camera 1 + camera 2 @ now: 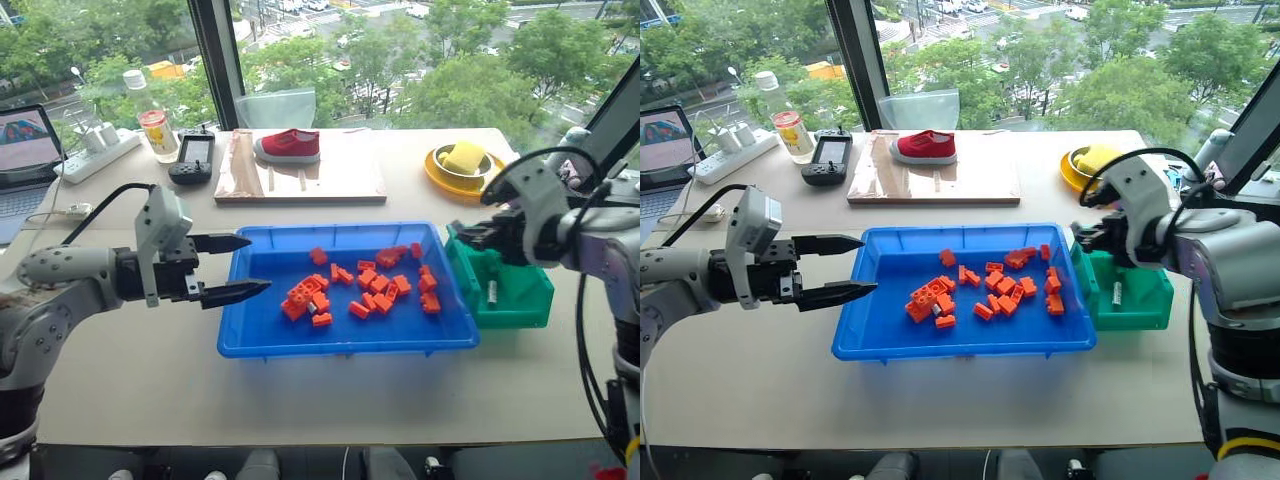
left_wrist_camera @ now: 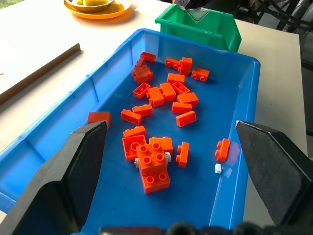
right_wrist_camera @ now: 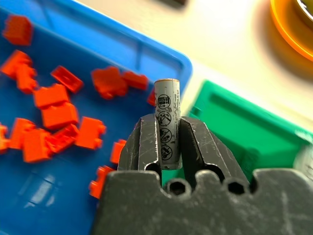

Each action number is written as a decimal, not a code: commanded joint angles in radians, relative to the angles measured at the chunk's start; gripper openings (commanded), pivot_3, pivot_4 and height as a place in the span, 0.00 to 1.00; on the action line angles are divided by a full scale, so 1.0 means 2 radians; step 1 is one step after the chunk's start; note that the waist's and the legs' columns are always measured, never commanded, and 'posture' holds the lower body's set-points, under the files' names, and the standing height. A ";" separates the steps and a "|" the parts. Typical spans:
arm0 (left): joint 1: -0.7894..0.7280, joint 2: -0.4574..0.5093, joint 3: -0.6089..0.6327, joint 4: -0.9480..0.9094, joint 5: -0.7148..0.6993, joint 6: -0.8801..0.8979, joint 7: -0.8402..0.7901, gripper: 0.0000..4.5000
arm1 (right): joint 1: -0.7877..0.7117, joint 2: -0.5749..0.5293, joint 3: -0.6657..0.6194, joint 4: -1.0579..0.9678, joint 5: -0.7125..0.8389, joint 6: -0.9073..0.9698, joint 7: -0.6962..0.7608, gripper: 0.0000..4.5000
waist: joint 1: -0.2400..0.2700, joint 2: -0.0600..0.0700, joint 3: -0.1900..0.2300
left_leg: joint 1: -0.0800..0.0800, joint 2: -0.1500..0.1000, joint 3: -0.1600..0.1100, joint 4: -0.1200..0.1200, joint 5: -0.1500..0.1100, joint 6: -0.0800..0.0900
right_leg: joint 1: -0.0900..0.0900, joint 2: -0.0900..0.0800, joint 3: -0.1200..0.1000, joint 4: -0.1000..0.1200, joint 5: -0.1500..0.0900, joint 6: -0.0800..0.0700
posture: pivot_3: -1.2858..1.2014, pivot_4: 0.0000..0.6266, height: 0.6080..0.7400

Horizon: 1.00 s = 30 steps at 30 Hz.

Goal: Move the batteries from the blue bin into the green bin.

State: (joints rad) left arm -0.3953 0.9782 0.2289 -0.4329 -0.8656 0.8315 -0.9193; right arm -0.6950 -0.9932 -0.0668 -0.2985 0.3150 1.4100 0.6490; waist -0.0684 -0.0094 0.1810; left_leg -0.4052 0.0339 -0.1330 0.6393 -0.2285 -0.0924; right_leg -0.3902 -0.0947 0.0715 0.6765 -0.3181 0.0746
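The blue bin [image 1: 345,345] sits mid-table with many orange bricks [image 1: 372,285] scattered in it. Beside it on the right stands the green bin [image 1: 520,300], with one battery [image 1: 492,291] lying inside. My right gripper [image 1: 468,237] hovers over the far-left corner of the green bin. In the right wrist view it is shut on an upright grey battery [image 3: 167,103]. My left gripper [image 1: 240,268] is open and level at the blue bin's left rim, holding nothing. A pale end [image 2: 167,155] peeks from under the stacked bricks; I cannot tell what it is.
A yellow-orange plate [image 1: 440,172] with a sponge is behind the green bin. At the back, a wooden board [image 1: 300,180] carries a red shoe [image 1: 290,145]. A remote [image 1: 192,158], bottle [image 1: 155,120], power strip [image 1: 100,150] and laptop [image 1: 25,150] line the back left.
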 commanded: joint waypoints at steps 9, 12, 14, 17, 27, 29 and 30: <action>-0.005 0.005 0.010 0.000 0.008 -0.012 -0.005 1.00 | 0.065 -0.022 -0.019 -0.011 -0.005 -0.034 -0.016 0.41 | -0.001 0.001 0.000 | 0.000 0.000 0.001 0.000 0.000 0.000 | 0.000 0.000 0.001 0.000 0.000 0.000 | 0.52 0.24 1.00; -0.005 0.007 0.011 0.000 0.008 -0.012 -0.008 1.00 | 0.061 -0.023 -0.017 -0.005 -0.006 -0.038 -0.019 0.66 | 0.000 0.001 0.000 | 0.000 0.000 0.001 0.000 0.000 0.000 | 0.000 0.000 0.001 0.000 0.000 0.000 | 0.52 0.24 1.00; -0.005 0.006 0.011 -0.004 0.005 -0.011 -0.007 1.00 | 0.060 -0.024 -0.018 -0.004 -0.006 -0.038 -0.021 0.78 | 0.001 0.001 0.000 | 0.000 0.000 0.001 0.001 0.000 0.000 | 0.000 0.000 0.001 0.000 0.000 0.000 | 0.52 0.24 1.00; -0.005 0.004 0.011 -0.006 0.003 -0.009 -0.005 1.00 | 0.050 -0.024 -0.025 -0.002 -0.007 -0.037 -0.027 0.92 | 0.000 0.001 0.000 | 0.000 0.000 0.001 0.001 0.000 0.000 | 0.000 0.000 0.001 0.000 0.000 0.000 | 0.52 0.24 1.00; 0.036 0.037 0.036 0.024 0.034 -0.020 -0.029 1.00 | -0.107 0.071 0.022 -0.072 0.072 0.004 -0.009 0.92 | -0.011 0.001 0.001 | 0.001 0.001 0.000 0.000 0.000 0.000 | 0.000 0.001 0.001 0.000 0.000 0.000 | 0.52 0.24 1.00; 0.054 0.049 0.045 0.028 0.044 -0.026 -0.038 1.00 | -0.123 0.110 0.053 -0.078 0.081 0.009 -0.015 0.92 | -0.013 0.001 0.000 | 0.001 0.001 0.000 0.000 0.000 0.000 | 0.000 0.001 0.000 0.001 0.000 0.000 | 0.52 0.24 1.00; 0.062 0.056 0.048 0.030 0.052 -0.030 -0.044 1.00 | -0.129 0.132 0.072 -0.080 0.085 0.009 -0.018 0.92 | -0.013 0.001 0.000 | 0.000 0.001 0.000 0.000 0.000 0.000 | 0.000 0.001 0.000 0.000 0.000 0.000 | 0.52 0.24 1.00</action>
State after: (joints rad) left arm -0.2785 1.0608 0.2791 -0.3727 -0.7834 0.8036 -0.9833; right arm -0.9328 -0.7617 0.0349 -0.4273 0.4610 1.4191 0.6254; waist -0.0940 -0.0078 0.1819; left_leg -0.4046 0.0348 -0.1332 0.6389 -0.2283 -0.0924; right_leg -0.3902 -0.0938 0.0717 0.6774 -0.3181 0.0745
